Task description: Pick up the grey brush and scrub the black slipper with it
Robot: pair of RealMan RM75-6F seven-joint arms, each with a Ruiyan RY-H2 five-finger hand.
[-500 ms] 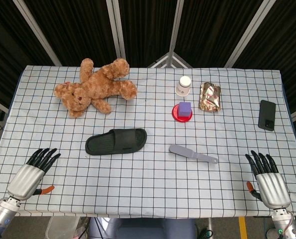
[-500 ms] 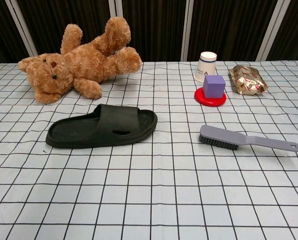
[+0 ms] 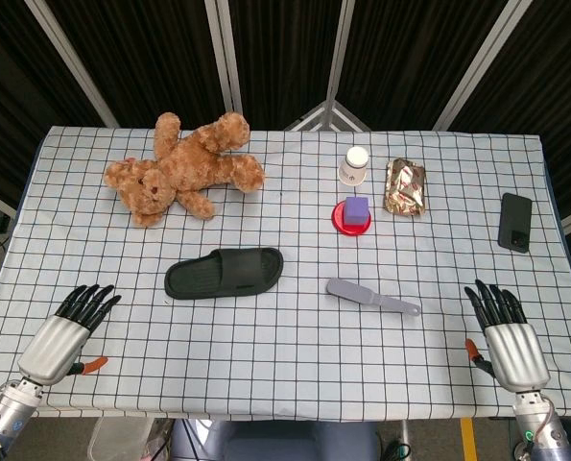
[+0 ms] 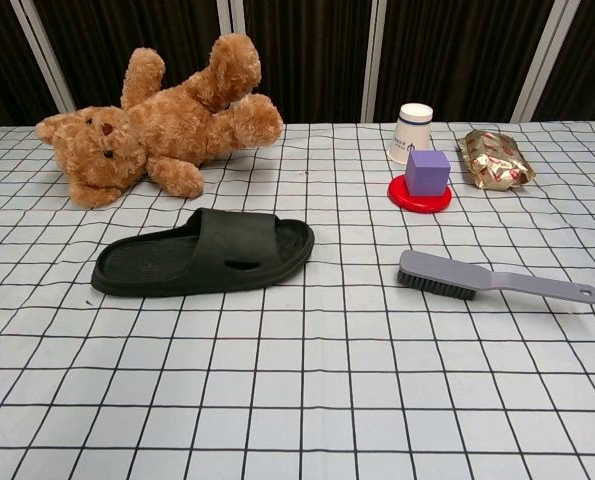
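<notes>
**2 open hands, brush and slipper lying untouched**

Both task items lie on the checked tablecloth (image 3: 295, 360) near the middle of the table. The grey brush (image 3: 372, 297) lies flat, bristles down in the chest view, its head toward the slipper and its handle pointing toward the right hand. The black slipper (image 3: 224, 273) rests sole-down to the left of the brush, apart from it, with its strap arching over the front half.

Behind the brush, a red dish (image 3: 352, 218) carries 1 purple cube (image 3: 357, 209) on it. A white paper cup (image 3: 355, 165) stands upside down just behind the dish, and a crinkled gold foil packet (image 3: 406, 186) lies beside the cup. A black phone (image 3: 515, 222) lies flat near the table's right edge. A brown teddy bear (image 3: 183, 167) sprawls behind the slipper.

At the near edge, the left hand (image 3: 62, 332) and the right hand (image 3: 505, 336) each show fingers spread apart, holding nothing. Neither hand appears in the chest view.
</notes>
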